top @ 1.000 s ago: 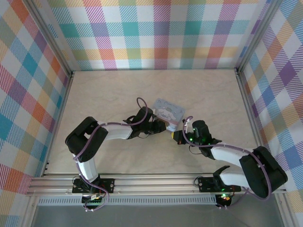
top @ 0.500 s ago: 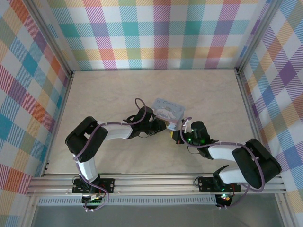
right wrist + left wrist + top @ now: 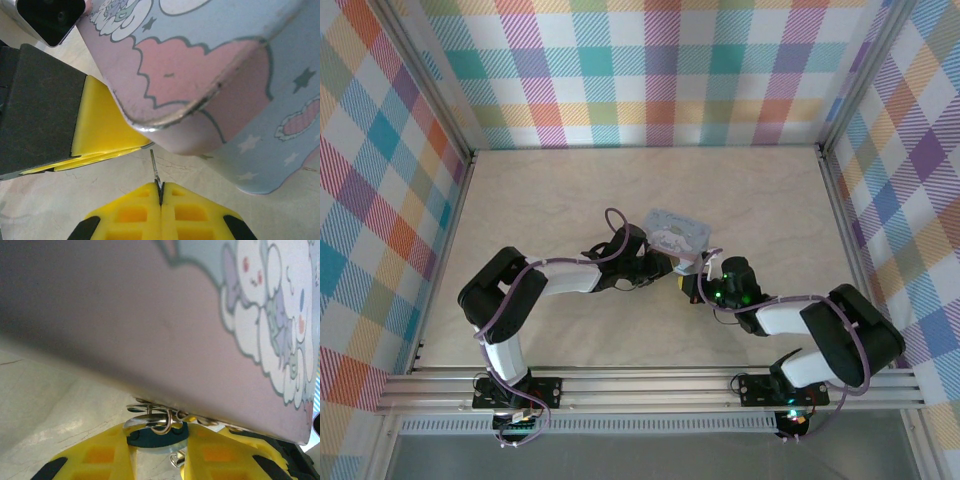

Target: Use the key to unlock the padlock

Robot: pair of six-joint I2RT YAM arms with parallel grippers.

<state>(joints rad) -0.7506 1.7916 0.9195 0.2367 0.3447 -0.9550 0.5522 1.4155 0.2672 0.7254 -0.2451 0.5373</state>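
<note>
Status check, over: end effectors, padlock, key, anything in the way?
Left end effector shut on padlock. Right end effector shut on key, blade bare, pointing toward tin. Tin crowds both.

The left arm and right arm are black with white links and purple cables; green lights glow on the right arm. Jaws are yellow, recessed.
</note>
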